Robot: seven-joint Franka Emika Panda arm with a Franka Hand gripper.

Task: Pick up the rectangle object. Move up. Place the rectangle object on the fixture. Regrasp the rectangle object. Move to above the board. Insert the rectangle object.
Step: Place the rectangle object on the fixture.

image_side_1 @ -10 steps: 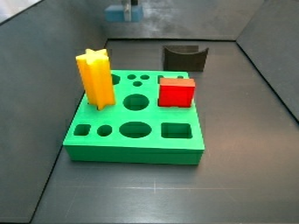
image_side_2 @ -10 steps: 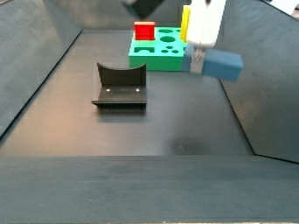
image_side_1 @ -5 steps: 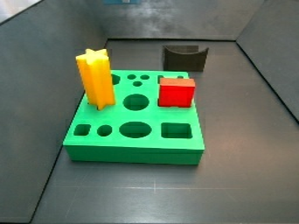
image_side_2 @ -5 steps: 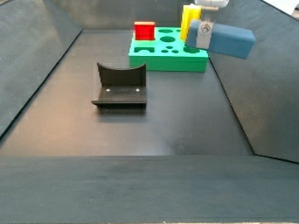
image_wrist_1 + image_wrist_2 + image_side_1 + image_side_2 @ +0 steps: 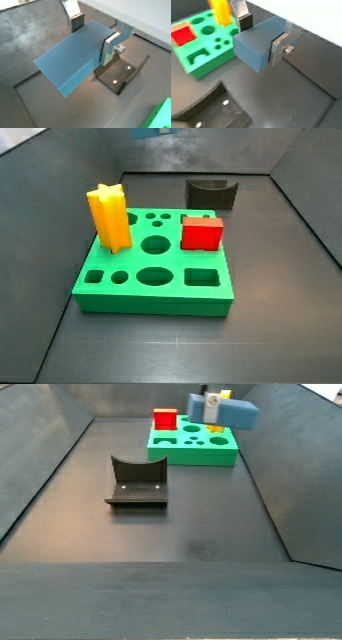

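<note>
Between the fingers, wrist views: the gripper is clamped on the rectangle object, one silver plate with its dark pad on each long side face.
Long axis, wrist views: the rectangle object runs out past the fingers, across the closing direction, so most of its length hangs free of the grip.
Look of the piece: plain slate-blue, flat faces, sharp edges, no markings; it looks rigid and easy to seat, though a grip this far from the middle could let it tip.
Below, wrist views: the fixture sits on the dark floor under the held piece; in a wrist view the board lies off beyond the block's free end, with the yellow star post and red cube on it.
Side view, high: the rectangle object hangs in the air near the board's far edge, well apart from the fixture; the gripper is partly cut off.
Side view, front: only a blue sliver at the picture's upper edge; the fixture stands behind the board.
Judgement: lift done, placing on the fixture is next.
</note>
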